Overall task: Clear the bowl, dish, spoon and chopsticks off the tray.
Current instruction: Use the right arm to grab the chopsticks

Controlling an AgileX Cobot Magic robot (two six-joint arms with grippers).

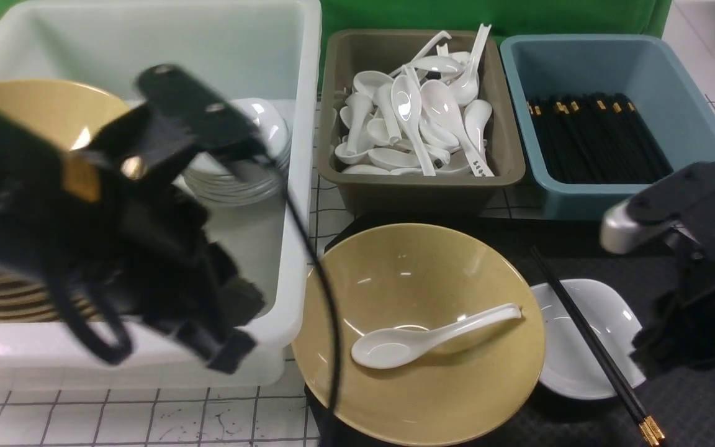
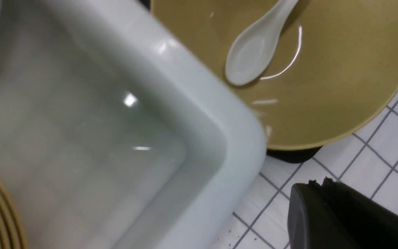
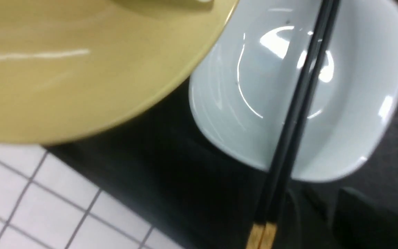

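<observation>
left tool (image 1: 227,347): blurred in the front view, hanging over the near right corner of the white tub (image 1: 298,186). Can't tell if its jaws are spread or pressed together. The left wrist view only shows one dark piece of it at the frame edge, nothing pinched that I can see.

right tool (image 1: 649,357): dark against the dark tray (image 1: 692,410), which lies directly below it. Jaw state unreadable in both the front and right wrist views.

Task items:
- bowl (image 1: 407,273): on the tray, just right of the left tool and touching or nearly touching the tub corner.
- spoon (image 1: 438,332): lying inside the bowl, scoop end toward the left tool, handle toward the right tool.
- dish (image 1: 571,366): on the tray just left of the right tool. Its left edge is tucked under the bowl rim (image 3: 171,93).
- chopsticks (image 1: 587,331): side by side, laid across the dish, gold ends on the robot's side, passing close to the right tool's left.

Beyond the tools:
- brown bin (image 1: 419,186) of white spoons, between the two tools.
- blue bin (image 1: 581,198) of black chopsticks, past the right tool.
- The tub holds stacked yellow bowls (image 1: 16,298) and white plates (image 1: 258,174).

The bench (image 1: 146,416) is white grid tile.
</observation>
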